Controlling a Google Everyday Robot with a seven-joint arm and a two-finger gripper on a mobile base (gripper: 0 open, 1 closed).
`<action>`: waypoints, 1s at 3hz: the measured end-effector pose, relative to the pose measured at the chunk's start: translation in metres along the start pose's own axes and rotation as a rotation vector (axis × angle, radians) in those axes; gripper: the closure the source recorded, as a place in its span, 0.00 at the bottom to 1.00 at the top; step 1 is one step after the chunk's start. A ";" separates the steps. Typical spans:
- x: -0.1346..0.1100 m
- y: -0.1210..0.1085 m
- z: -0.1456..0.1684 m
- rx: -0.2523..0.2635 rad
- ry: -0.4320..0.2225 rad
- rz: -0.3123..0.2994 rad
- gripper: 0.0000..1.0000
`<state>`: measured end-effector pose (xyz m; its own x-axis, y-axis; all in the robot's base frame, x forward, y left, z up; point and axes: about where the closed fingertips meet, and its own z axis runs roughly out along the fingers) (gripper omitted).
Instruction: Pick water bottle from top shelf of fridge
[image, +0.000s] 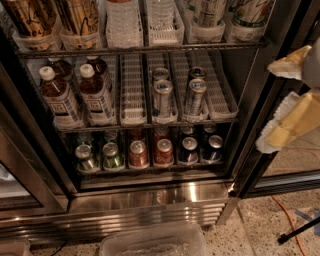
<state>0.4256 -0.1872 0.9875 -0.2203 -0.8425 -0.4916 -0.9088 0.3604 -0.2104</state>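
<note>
The water bottle stands mid-row on the top shelf of the fridge. Expect thin, slick, crushable plastic, so grip its ribbed body gently. Your hand hangs released and empty, well off to the right.

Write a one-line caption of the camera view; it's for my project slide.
Open gripper hovers right of the fridge, water bottle standing untouched on the top shelf.

One camera only, high and close before the large dark-framed drinks cooler, tilted down towards its shiny steel base panel, pale yellow two-finger gripper at the right edge, fingers apart.
</note>
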 end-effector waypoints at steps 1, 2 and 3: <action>-0.023 0.011 -0.001 0.013 -0.176 0.048 0.00; -0.049 0.018 0.001 0.041 -0.351 0.079 0.00; -0.088 0.025 -0.003 0.066 -0.521 0.084 0.00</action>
<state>0.4215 -0.1057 1.0281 -0.0709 -0.5048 -0.8603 -0.8675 0.4570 -0.1967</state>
